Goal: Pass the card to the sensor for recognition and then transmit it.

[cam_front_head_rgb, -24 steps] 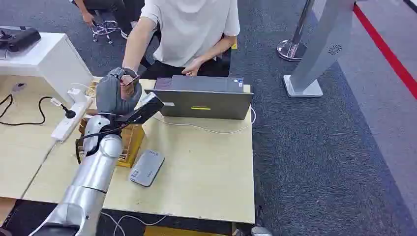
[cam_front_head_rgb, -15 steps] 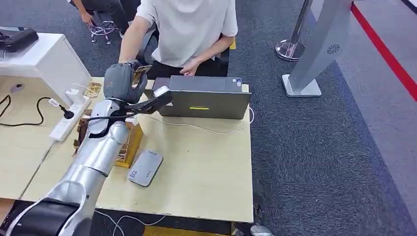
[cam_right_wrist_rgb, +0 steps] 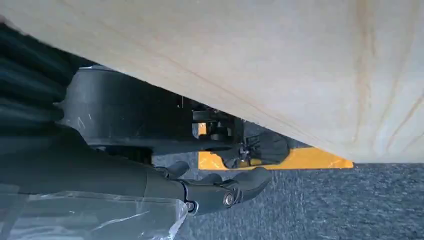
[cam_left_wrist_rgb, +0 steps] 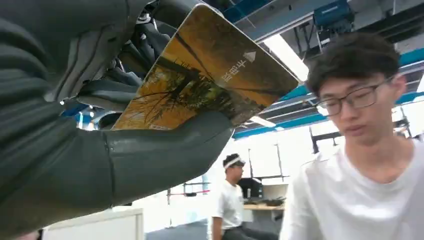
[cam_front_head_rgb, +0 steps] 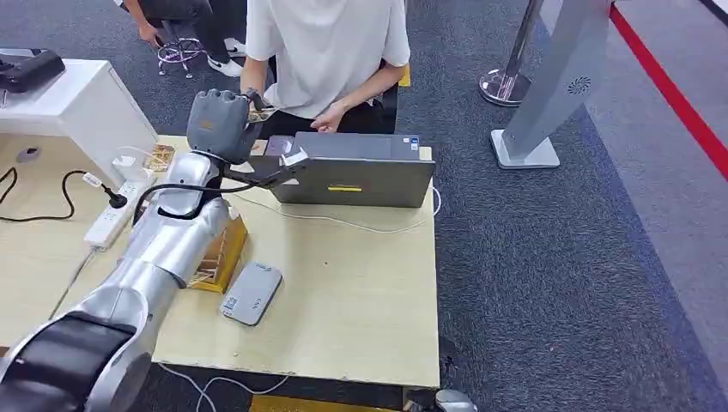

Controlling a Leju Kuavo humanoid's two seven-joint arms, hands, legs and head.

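Observation:
My left hand (cam_front_head_rgb: 221, 124) is raised over the table's far edge, beside the laptop, close in front of a seated person (cam_front_head_rgb: 326, 43). It pinches a yellow-brown card (cam_front_head_rgb: 260, 110) with a picture on it. The left wrist view shows this card (cam_left_wrist_rgb: 210, 75) lying between the thumb (cam_left_wrist_rgb: 150, 160) and the darker fingers, with the person just beyond. The sensor, a flat grey card reader (cam_front_head_rgb: 251, 293), lies on the table near my forearm, well behind the hand. My right hand (cam_right_wrist_rgb: 220, 192) hangs beside the table's near edge, fingers loosely apart and holding nothing.
A grey laptop (cam_front_head_rgb: 352, 176) stands at the table's far edge with the person's hand (cam_front_head_rgb: 324, 123) at it. A yellow wooden holder (cam_front_head_rgb: 219, 257) sits under my forearm. A power strip (cam_front_head_rgb: 110, 219) and a white cabinet (cam_front_head_rgb: 77, 99) are on the left, a grey kiosk base (cam_front_head_rgb: 524, 150) on the right.
My left arm has reached further forward and a little right with the card, from above the yellow holder to the table's far edge near the person. The camera has shifted slightly.

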